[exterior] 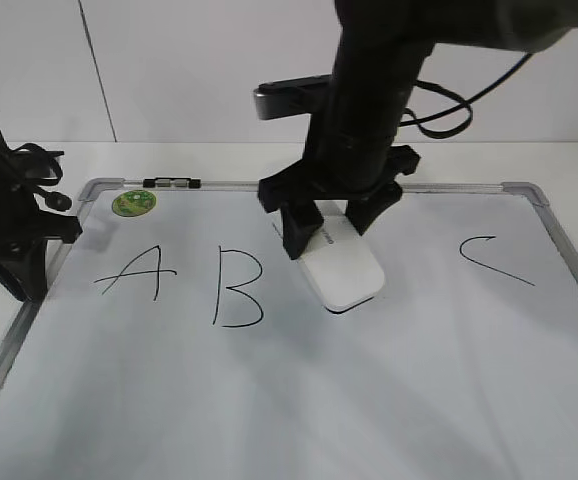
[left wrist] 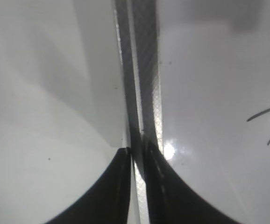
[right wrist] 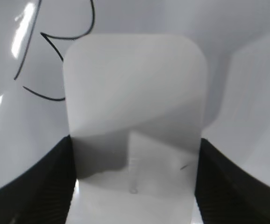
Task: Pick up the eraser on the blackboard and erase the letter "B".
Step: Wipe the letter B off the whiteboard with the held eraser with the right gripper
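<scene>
The whiteboard (exterior: 369, 400) lies flat with black letters A (exterior: 134, 272), "B" (exterior: 237, 290) and C (exterior: 489, 258). The white eraser (exterior: 347, 272) sits just right of the "B", and its black underside shows at its near end. My right gripper (exterior: 329, 232) is shut on the eraser's far end, with a finger pressed against each side of the eraser (right wrist: 135, 93) in the right wrist view (right wrist: 134, 186). Strokes of the "B" (right wrist: 51, 46) show at that view's upper left. My left gripper (exterior: 19, 280) is closed around the board's left frame (left wrist: 144, 70), with its fingertips (left wrist: 137, 154) on either side of the rail.
A round green sticker (exterior: 134, 203) and a small black clip (exterior: 169, 183) sit at the board's top left. The board lies on a white table (exterior: 219, 160) before a white wall. Strokes of the A (left wrist: 266, 112) show right of the frame in the left wrist view.
</scene>
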You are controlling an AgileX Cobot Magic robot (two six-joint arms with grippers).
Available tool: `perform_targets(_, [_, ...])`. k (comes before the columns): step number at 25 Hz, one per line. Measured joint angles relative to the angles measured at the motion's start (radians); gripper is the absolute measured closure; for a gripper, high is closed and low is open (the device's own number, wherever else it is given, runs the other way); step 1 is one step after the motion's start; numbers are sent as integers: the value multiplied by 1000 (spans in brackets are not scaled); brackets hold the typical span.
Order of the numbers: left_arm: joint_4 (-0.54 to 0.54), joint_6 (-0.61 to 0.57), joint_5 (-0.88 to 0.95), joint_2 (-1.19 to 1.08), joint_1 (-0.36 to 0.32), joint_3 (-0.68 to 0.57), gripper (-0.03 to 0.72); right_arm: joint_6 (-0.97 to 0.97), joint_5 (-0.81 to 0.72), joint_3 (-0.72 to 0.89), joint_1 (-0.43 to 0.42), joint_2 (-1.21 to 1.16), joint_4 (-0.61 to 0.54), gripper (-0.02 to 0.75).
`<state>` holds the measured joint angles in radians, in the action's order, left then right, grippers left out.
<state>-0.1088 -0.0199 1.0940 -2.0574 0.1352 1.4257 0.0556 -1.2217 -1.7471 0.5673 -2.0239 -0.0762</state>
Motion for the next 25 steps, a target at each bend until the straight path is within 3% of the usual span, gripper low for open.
perform_targets(8, [-15,0,2,0,0,0,599,-72,-1,-211,91,-207,15,209])
perform_targets(25, [-17,0,4,-1,-2,0,593,-116,-24,-266,133,-303,14,209])
